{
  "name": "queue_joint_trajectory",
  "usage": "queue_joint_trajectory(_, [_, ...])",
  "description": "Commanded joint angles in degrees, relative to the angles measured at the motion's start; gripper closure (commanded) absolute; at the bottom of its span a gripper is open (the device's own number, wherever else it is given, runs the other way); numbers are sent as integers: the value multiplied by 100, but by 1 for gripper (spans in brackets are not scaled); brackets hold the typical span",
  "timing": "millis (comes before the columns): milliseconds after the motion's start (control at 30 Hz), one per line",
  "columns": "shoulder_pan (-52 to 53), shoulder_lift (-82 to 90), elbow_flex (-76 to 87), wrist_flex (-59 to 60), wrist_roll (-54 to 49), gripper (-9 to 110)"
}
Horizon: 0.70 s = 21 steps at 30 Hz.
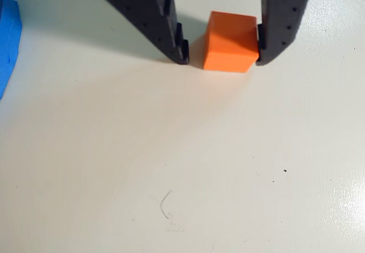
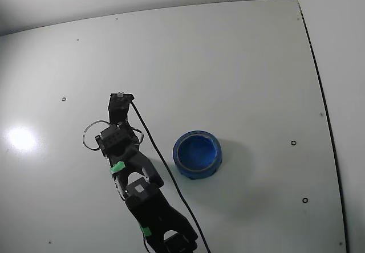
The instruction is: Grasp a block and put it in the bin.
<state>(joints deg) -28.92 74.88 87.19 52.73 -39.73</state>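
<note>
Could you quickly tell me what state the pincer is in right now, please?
Pincer: open around the block on the table; right finger touches it, left finger stands apart; not gripped yet.

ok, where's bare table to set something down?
Bare table runs above and right of the bin in the fixed view. It is crowded on the left: the pincer straddles the block there, with arm and cable close beside the bin.

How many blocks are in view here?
1. The orange block sits on the table between the gripper fingers in the wrist view; the fixed view hides it behind the arm.
</note>
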Motion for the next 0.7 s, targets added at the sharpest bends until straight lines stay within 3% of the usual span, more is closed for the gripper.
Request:
queue_joint_trajectory(0, [-53,193,-26,-53,26,102])
queue_joint_trajectory(133, [26,211,-9,-53,158,101])
queue_joint_trajectory(267, [35,826,18,-53,1107,102])
queue_joint_trajectory(433, [79,2733,589,-62,2479,101])
queue_joint_trajectory(667, [571,5678,2408,-62,3120,101])
